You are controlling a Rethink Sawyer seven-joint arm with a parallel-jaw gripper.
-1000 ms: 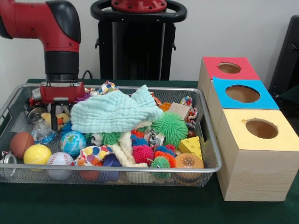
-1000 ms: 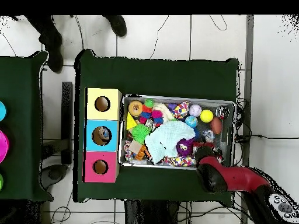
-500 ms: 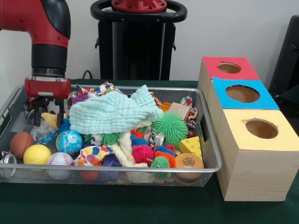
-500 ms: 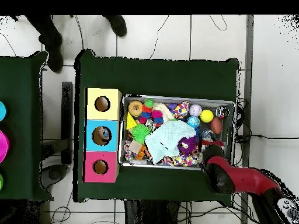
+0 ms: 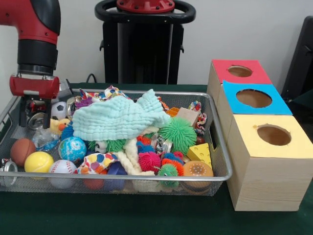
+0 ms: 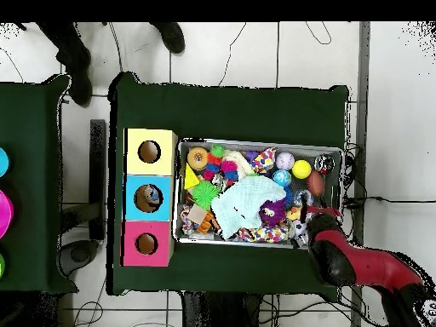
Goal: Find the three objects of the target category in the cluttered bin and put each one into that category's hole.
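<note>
The silver wire-mesh bin (image 5: 122, 178) is full of mixed toys; it also shows in the overhead view (image 6: 255, 143). My gripper (image 5: 35, 122) hangs open and empty over the bin's left end, its fingers down among a silver can (image 5: 36, 120) and a small soccer ball (image 5: 58, 110). In the overhead view the red arm (image 6: 349, 260) covers the gripper at the bin's right end. Three boxes with holes stand beside the bin: red (image 5: 239, 71), blue (image 5: 253, 98) and yellow (image 5: 274, 134).
A light green cloth (image 5: 117, 117) covers the bin's middle. Around it lie a rubber duck (image 5: 57, 126), a globe ball (image 5: 72, 149), a yellow ball (image 5: 39, 161), a brown football, a baseball (image 5: 62, 169), a green spiky ball (image 5: 178, 133), a cheese wedge (image 5: 200, 152) and a burger toy (image 5: 197, 170).
My arm has moved left in the front view, toward the bin's left end wall, uncovering the duck and the soccer ball. The gripper stays open and empty. The globe ball has turned and shifted slightly.
</note>
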